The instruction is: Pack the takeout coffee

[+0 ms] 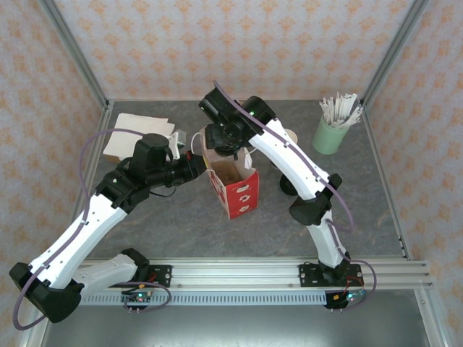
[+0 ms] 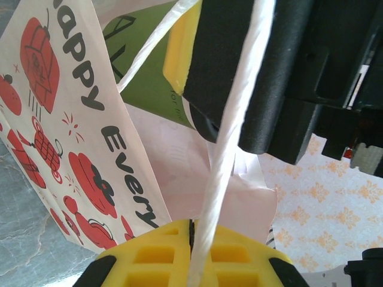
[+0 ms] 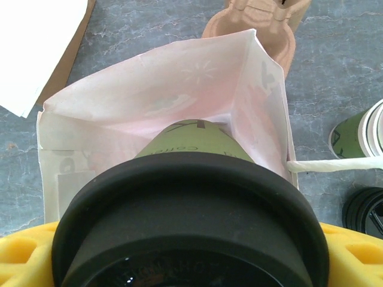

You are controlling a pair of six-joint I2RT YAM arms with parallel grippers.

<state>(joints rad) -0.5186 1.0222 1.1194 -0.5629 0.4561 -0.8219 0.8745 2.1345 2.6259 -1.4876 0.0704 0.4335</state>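
Left gripper, seen from the left wrist: yellow fingertips closed on the white twisted paper handle of a bag. The cord runs taut upward from between the pads. In the overhead view the same gripper sits at the left upper edge of the bag, which stands upright on the grey table with its mouth open.

Right gripper, seen from the right wrist: jaws spread wide and clamped on a coffee cup, a yellow pad showing on either side of its black lid. The dark green cup points down, its lower end within the open mouth of the bag and close to the pale inner walls. Overhead, this gripper hangs directly above the bag opening. From the left wrist, the green side of the cup shows just behind the printed bag wall.

Surroundings: a second handle trails to the right of the bag; beside it stand another green cup and a loose black lid. A brown cup carrier lies just beyond the bag. Sheets of paper lie at the far left, and a mint cup of white sticks stands at the far right.
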